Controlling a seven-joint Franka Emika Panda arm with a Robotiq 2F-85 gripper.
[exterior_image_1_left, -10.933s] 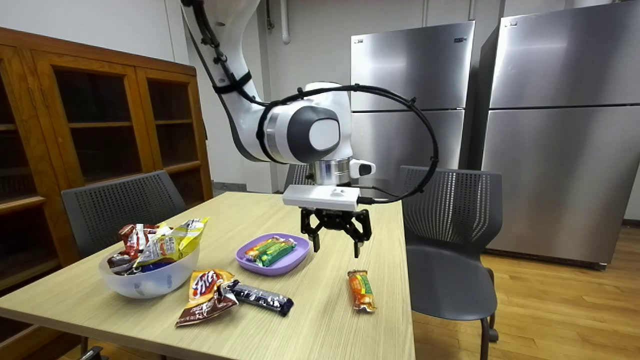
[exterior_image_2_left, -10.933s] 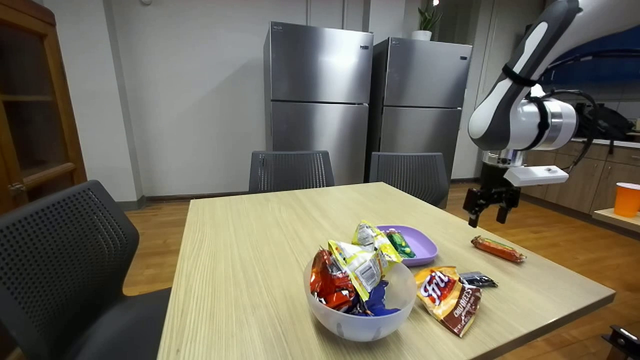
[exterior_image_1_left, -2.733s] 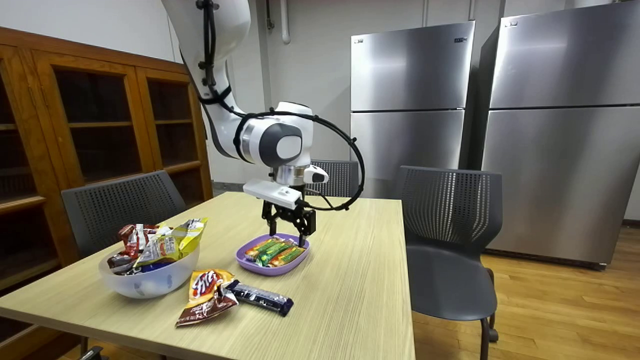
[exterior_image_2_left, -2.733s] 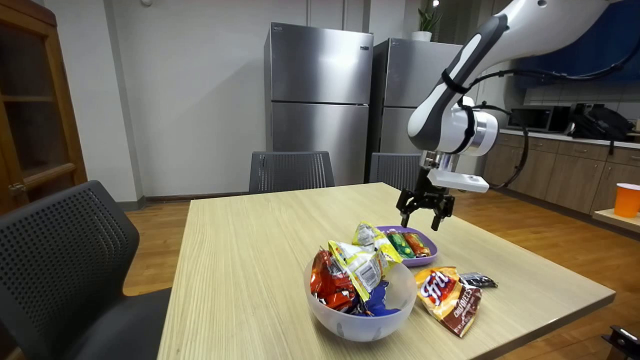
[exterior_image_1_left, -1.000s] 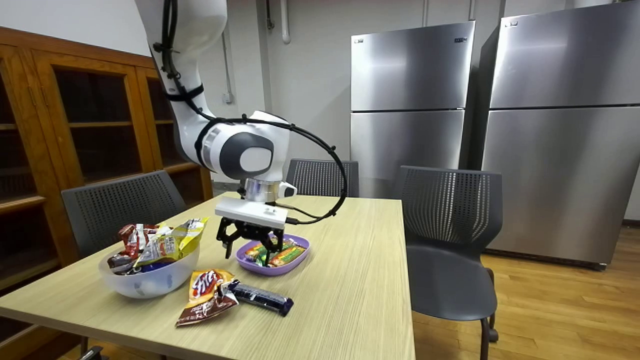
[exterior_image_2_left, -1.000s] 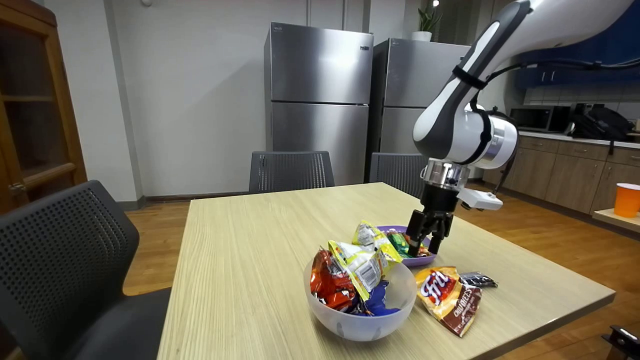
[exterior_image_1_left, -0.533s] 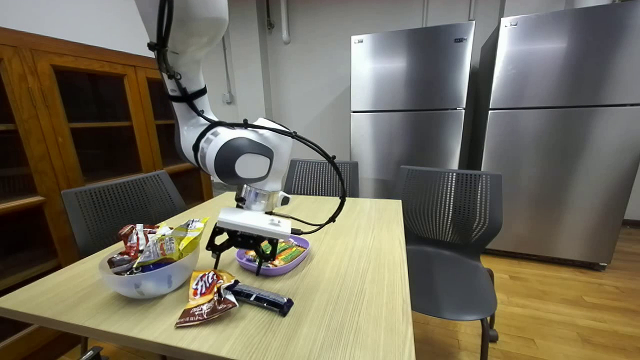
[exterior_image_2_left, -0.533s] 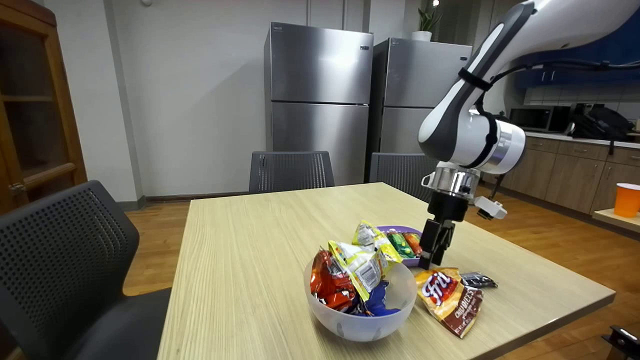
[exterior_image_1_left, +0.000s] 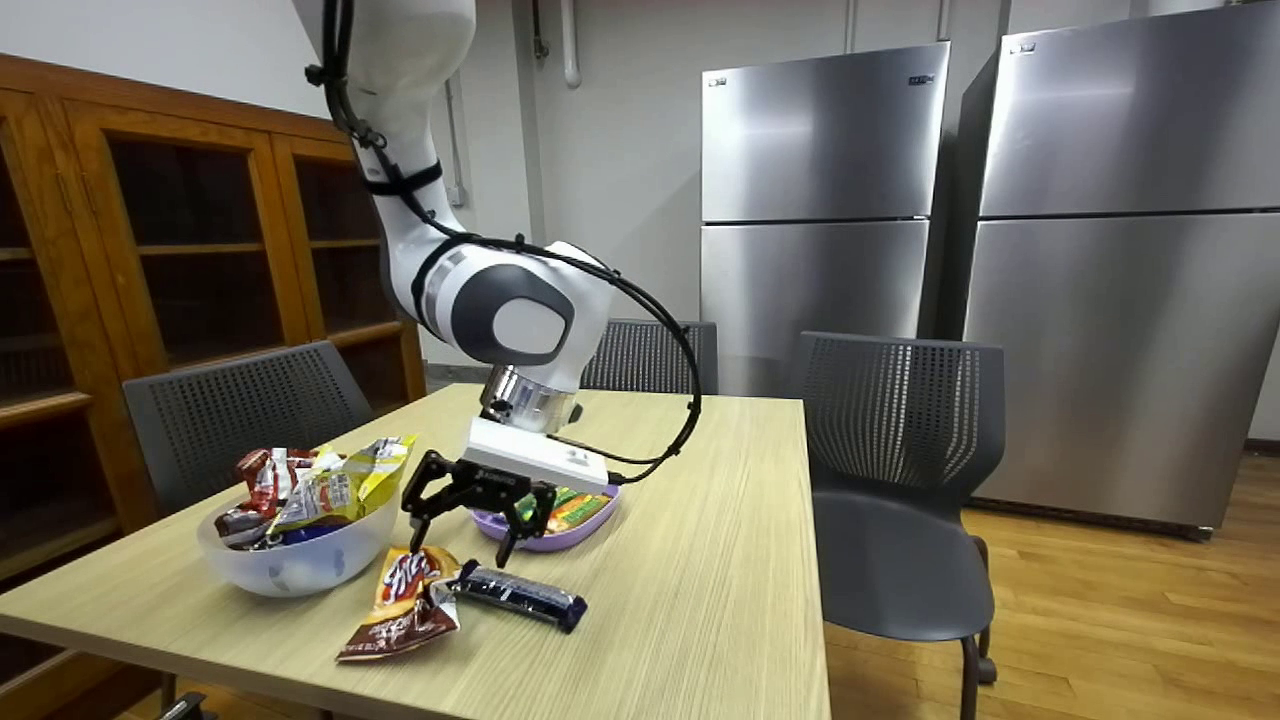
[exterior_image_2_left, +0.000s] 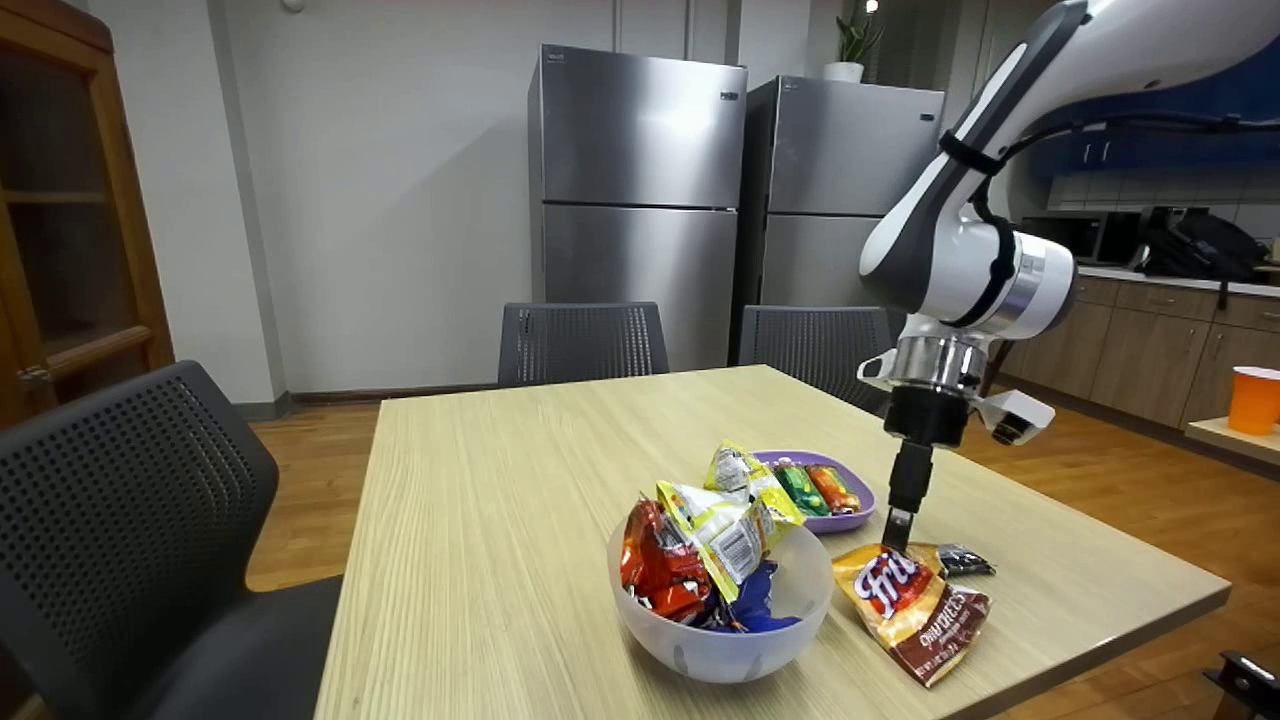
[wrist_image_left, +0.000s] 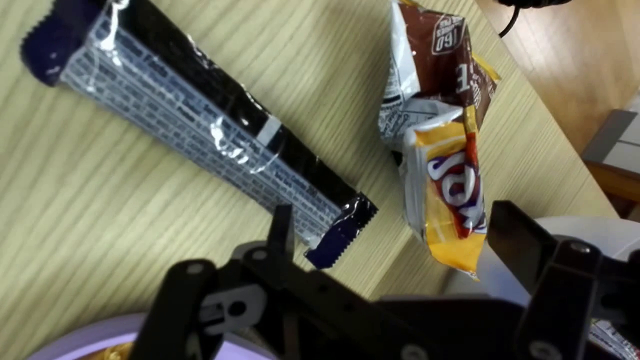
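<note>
The end effector (exterior_image_1_left: 459, 555) is hanging low over the bench (exterior_image_1_left: 700, 560), jaws apart, holding nothing. Just below, the chip bag (wrist_image_left: 445, 150) is lying, its yellow end by the fingertip (wrist_image_left: 517, 245) beside the bowl (exterior_image_1_left: 295, 568), contact unclear, long axis running crosswise to the gap. Above, the arm (exterior_image_1_left: 510, 320) is arching over, wrist (exterior_image_1_left: 530, 400) tilted toward the bowl.

In an exterior view, a bowl (exterior_image_1_left: 315, 565) with snack bags (exterior_image_1_left: 345, 495) in it sits left on the tabletop (exterior_image_1_left: 700, 610); right of it lie a chip bag (exterior_image_1_left: 402, 612), then a bar (exterior_image_1_left: 522, 596). Behind the bar, a plate (exterior_image_1_left: 567, 541) holds packets (exterior_image_1_left: 578, 511). Refrigerators (exterior_image_1_left: 820, 280) stand further back.
</note>
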